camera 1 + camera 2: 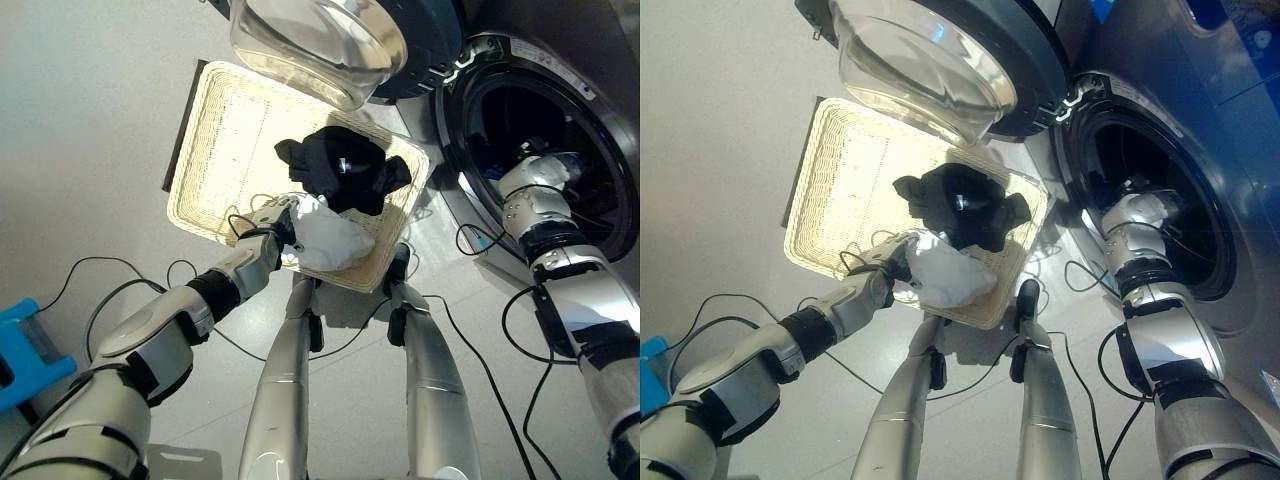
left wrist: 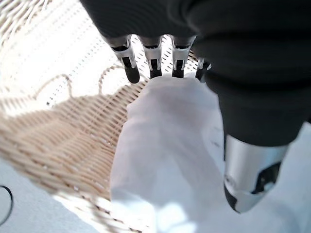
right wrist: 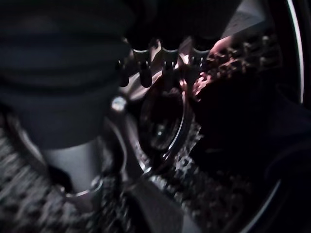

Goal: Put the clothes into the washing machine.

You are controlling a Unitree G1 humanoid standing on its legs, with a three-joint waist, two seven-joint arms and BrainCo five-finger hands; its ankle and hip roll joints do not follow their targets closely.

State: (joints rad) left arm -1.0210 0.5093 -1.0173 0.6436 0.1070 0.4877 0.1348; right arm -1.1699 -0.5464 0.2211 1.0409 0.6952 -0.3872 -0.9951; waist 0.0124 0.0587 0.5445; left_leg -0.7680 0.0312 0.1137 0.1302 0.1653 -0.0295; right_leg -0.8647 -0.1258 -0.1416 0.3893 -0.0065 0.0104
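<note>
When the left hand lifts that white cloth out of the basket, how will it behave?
Probably floppy: the white cloth lies crumpled in soft folds by the left hand. Likely light. It may drag on the black garment beside it or catch the wicker basket rim.

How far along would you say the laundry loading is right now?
Done: the washing machine door is open, and the right hand is inside the drum. In hand: the left hand rests on the white garment. Left: that and the black garment remain in the wicker basket.
</note>
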